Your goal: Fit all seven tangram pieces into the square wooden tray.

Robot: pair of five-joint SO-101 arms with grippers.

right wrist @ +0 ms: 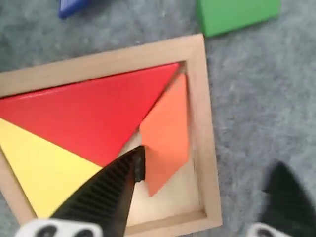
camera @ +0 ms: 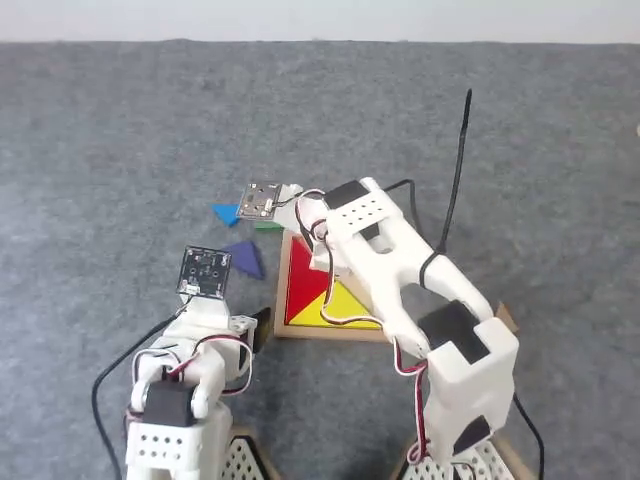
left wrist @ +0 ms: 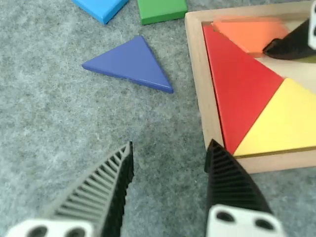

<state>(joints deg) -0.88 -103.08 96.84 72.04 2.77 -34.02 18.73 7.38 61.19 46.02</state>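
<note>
The grey felt [camera: 120, 130] fills the high view from edge to edge, with my two white arms rising from the bottom of the frame: my right arm [camera: 400, 270] stretches up and left toward the centre, and my left arm [camera: 190, 390] stands shorter at lower left. The square wooden tray [camera: 285, 300] lies just below the centre of the frame. Inside it the red triangle [right wrist: 89, 108] sits along one side, the yellow triangle [right wrist: 44, 168] is flush against it, and the orange parallelogram [right wrist: 168, 138] lies between the red triangle and the rim. My right pincer [right wrist: 207, 173] is spread wide across the tray's rim, one finger's tip at the orange parallelogram's edge inside the tray, the other outside it over the felt. My left pincer [left wrist: 170, 163] is also spread and holds nothing, poised over bare felt just beside a corner of the tray. In the high view the violet-blue triangle [camera: 245, 258] lies flat just left of the tray, and the light blue piece [camera: 226, 213] sits farther up and left. The green piece [left wrist: 160, 9] rests on the felt just outside the tray's rim.
</note>
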